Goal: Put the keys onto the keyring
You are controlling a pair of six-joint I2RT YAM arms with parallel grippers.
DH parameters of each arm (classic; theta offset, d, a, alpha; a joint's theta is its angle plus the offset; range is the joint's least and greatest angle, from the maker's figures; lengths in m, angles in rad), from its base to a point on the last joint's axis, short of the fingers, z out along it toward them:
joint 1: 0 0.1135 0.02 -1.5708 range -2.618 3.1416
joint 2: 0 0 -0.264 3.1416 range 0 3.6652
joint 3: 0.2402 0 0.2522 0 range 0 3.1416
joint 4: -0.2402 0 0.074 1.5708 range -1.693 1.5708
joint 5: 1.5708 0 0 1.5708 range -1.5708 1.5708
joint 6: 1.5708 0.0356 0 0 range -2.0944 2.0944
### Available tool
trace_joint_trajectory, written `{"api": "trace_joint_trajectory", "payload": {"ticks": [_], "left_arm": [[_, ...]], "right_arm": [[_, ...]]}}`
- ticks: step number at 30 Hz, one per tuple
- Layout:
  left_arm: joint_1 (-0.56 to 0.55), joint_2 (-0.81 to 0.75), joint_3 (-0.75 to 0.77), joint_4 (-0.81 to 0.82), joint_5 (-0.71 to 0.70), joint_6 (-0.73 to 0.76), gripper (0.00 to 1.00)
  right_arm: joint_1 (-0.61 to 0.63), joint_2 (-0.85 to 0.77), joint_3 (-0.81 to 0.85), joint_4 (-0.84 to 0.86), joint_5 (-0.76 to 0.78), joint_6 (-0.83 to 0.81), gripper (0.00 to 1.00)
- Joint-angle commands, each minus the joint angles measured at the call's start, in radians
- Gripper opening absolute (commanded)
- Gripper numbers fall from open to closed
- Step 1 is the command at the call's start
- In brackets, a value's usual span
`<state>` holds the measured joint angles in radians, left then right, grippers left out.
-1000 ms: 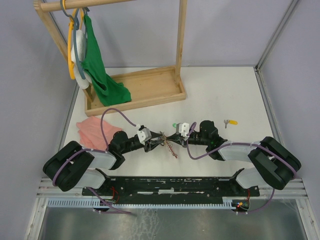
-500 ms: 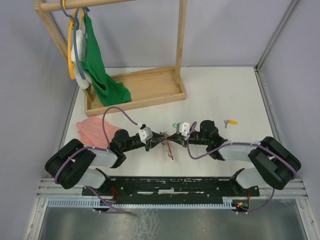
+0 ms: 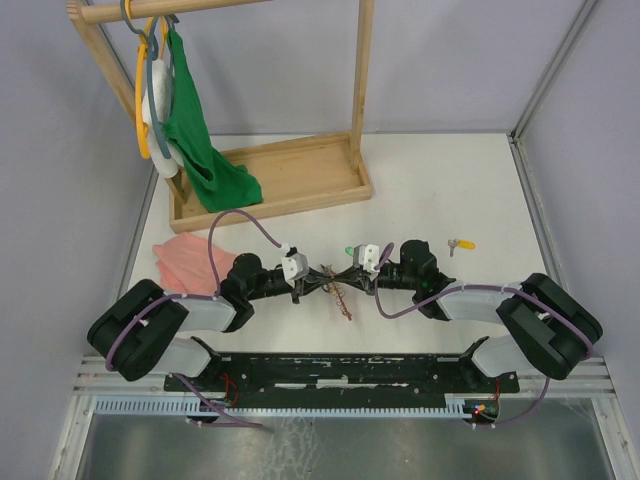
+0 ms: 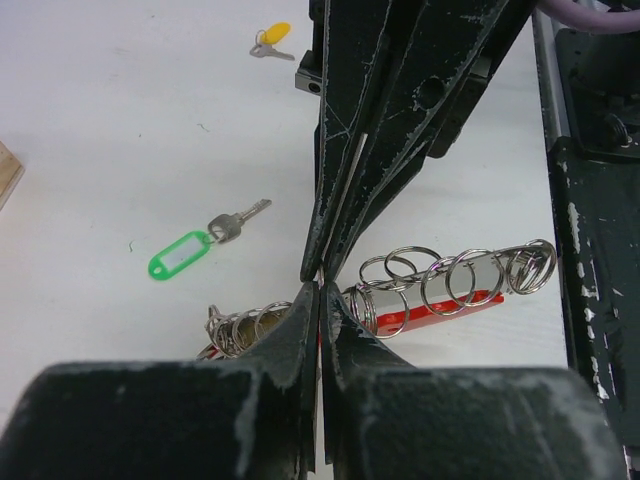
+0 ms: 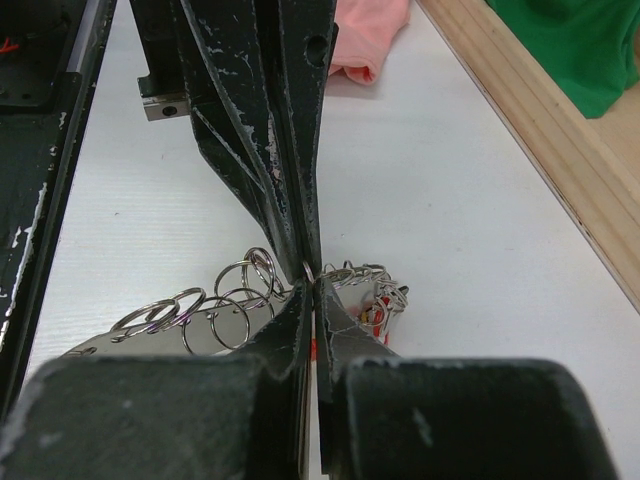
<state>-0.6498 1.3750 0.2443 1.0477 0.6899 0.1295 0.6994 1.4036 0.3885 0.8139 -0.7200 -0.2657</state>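
Silver green-tagged key is laid beside keyring, near surface's middle; yellow-tagged key toward right edge. Judged light, slippery; tags best gripped. Left end effector, right end effector are clamped on keyring.

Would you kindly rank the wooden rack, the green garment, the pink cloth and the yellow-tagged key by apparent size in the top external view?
1. wooden rack
2. green garment
3. pink cloth
4. yellow-tagged key
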Motion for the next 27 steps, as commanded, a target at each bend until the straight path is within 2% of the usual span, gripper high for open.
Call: {"api": "trace_joint_trajectory", "payload": {"ticks": [1, 6, 9, 14, 27], "left_arm": [[-0.003, -0.119, 0.105, -0.301, -0.016, 0.086, 0.03], [-0.026, -0.196, 0.187, -0.560, -0.117, 0.098, 0.03], [-0.047, -0.218, 0.223, -0.656, -0.161, 0.097, 0.03], [-0.097, -0.211, 0.294, -0.808, -0.213, 0.125, 0.03], [-0.132, -0.183, 0.394, -0.939, -0.212, 0.162, 0.03]], "right_arm": [[0.004, -0.033, 0.042, 0.004, -0.005, 0.000, 0.11], [0.003, -0.052, 0.072, -0.092, 0.025, -0.062, 0.27], [0.002, -0.063, 0.109, -0.191, 0.024, -0.110, 0.31], [0.002, -0.079, 0.110, -0.203, -0.017, -0.115, 0.31], [0.004, -0.048, 0.143, -0.298, -0.097, -0.155, 0.22]]}}
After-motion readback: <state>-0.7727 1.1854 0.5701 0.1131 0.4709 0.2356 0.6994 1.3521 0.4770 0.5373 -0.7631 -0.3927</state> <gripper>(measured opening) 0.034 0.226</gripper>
